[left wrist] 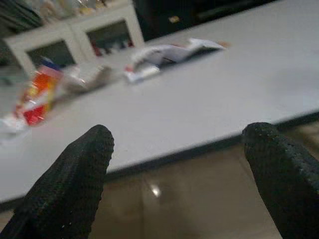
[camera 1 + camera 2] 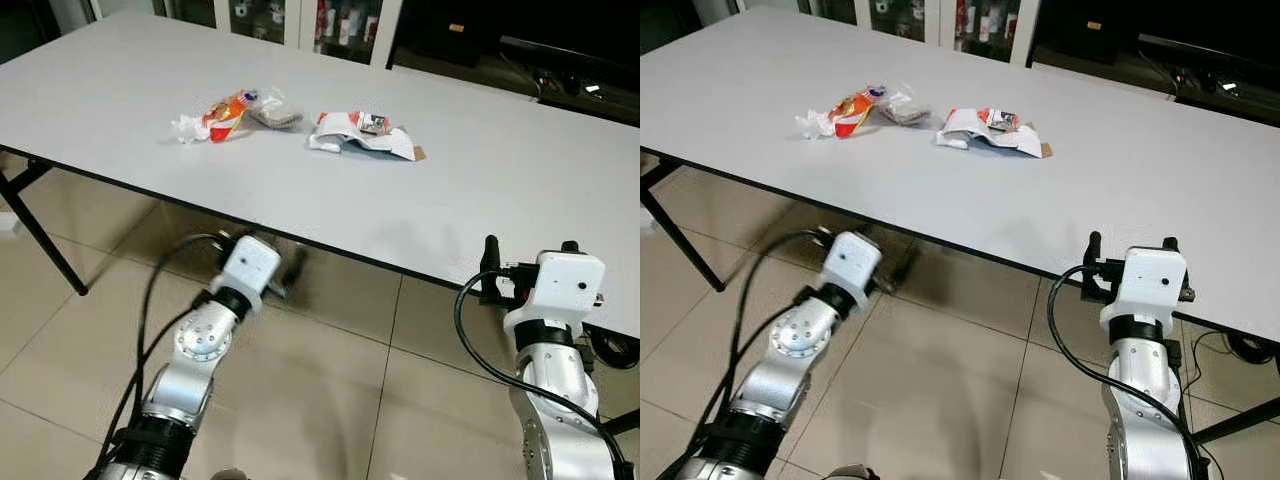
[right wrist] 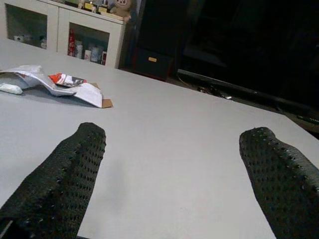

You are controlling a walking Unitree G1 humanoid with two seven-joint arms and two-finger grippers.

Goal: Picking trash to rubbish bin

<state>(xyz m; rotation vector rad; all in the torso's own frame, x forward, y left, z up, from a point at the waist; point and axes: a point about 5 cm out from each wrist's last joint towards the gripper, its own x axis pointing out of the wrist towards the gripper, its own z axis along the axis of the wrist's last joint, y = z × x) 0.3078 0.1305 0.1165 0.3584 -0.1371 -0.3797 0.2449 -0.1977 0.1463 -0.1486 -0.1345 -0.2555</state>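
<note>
The silver left arm [image 2: 185, 375] is seen rising from about 7 o'clock, its white wrist housing [image 2: 247, 268] tilted toward 1 o'clock. The black two-fingered left gripper [image 1: 179, 174] is held with its fingers [image 1: 75, 184] spread wide apart. The silver right arm [image 2: 560, 400] is raised at 5 o'clock, nearly upright. The black two-fingered right gripper [image 3: 174, 179] is likewise spread wide, nothing being gripped.

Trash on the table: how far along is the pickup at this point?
Nothing looks done: the orange wrapper, the clear bag beside it and the white torn packet all lie on the grey table. Nothing is in hand: the left gripper sits at the table's near edge and the right gripper over its surface, both with open, empty jaws. All picking and binning is left.
</note>
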